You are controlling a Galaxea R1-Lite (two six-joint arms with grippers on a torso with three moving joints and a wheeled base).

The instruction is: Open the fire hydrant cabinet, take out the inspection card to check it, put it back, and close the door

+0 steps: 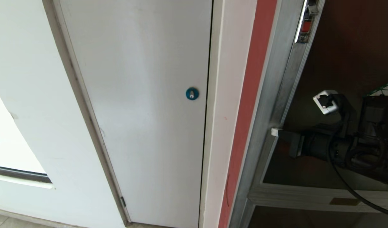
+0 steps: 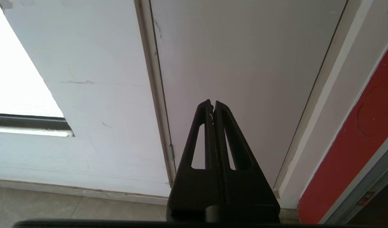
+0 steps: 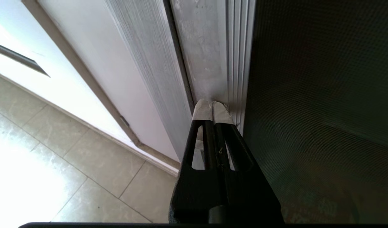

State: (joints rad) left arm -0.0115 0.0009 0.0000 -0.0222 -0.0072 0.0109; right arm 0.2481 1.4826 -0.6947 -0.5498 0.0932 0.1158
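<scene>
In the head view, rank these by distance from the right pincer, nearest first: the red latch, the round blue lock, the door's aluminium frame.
1. Door aluminium frame: at the right pincer's tips.
2. Round blue lock: off to the left, on the white door.
3. Red latch: far up the frame, near the top edge.

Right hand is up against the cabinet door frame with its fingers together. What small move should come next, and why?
Probably work the right hand sideways into the seam to pry the door outward. Its shut tips rest on the silver frame edge right beside the dark gap, and the door looks closed. The left hand is shut, facing the white door.
</scene>
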